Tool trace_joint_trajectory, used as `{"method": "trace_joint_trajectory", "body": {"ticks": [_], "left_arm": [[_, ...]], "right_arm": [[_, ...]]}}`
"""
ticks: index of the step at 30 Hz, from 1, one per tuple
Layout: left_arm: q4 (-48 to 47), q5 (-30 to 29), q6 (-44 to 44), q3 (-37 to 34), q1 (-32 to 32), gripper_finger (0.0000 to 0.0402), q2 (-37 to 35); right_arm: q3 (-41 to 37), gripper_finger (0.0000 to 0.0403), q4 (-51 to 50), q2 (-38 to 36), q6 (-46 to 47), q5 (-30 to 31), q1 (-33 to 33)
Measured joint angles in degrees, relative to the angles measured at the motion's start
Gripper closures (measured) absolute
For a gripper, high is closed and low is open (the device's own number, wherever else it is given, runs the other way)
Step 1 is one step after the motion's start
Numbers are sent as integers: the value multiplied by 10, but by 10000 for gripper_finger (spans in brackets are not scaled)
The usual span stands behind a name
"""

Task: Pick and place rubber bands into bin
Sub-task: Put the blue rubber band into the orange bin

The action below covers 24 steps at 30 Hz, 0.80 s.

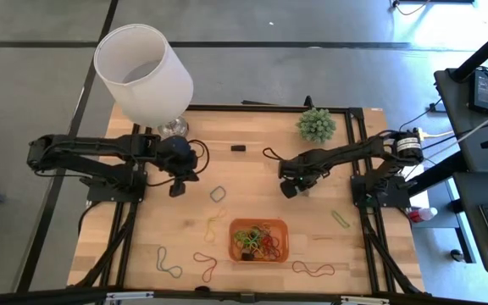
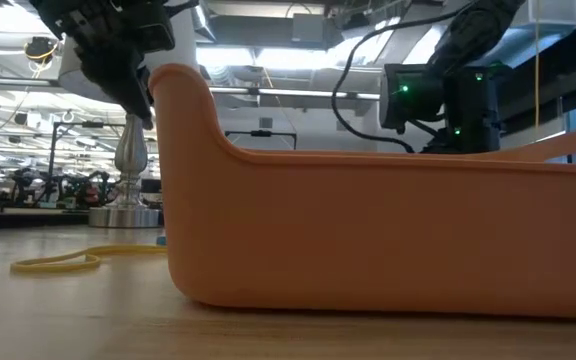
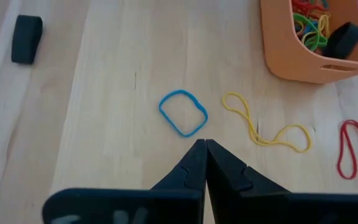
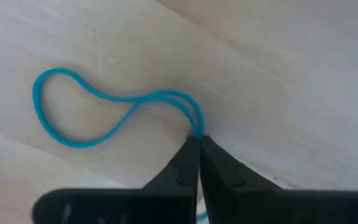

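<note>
Orange bin (image 2: 388, 235) wall hides most of the worktop (image 1: 252, 169); right tool (image 4: 197, 142) pinches a blue band (image 4: 98, 112); left tool (image 3: 205, 148) is together, empty.

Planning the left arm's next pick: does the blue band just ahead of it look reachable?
Probably yes: the blue band lies on bare wood just ahead of the shut left gripper, nothing between.
</note>
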Motion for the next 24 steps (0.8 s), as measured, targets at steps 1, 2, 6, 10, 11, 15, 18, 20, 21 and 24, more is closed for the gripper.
{"method": "trace_joint_trajectory", "body": {"ticks": [1,2,6,10,11,15,18,20,21,24], "left_arm": [[0,-1,0,0,0,399,0],[-1,-1,1,0,0,398,0],[0,-1,1,0,0,398,0],[0,-3,1,0,0,398,0],[0,-3,1,0,0,398,0],[0,-3,1,0,0,398,0],[0,-3,1,0,0,398,0],[0,-3,1,0,0,398,0],[0,-3,0,0,0,398,0],[0,-3,1,0,0,398,0]], "right_arm": [[2,393,-4,-2,8,1,0],[7,394,-14,-4,14,4,2],[45,400,-102,-32,41,32,18],[118,401,-162,-66,76,94,56],[135,401,-185,-70,83,106,67],[225,401,-222,-76,101,149,113],[281,402,-223,-72,102,182,149],[314,402,-224,-73,102,201,171],[329,402,-224,-74,102,211,183],[368,403,-207,-73,99,243,218]]}}
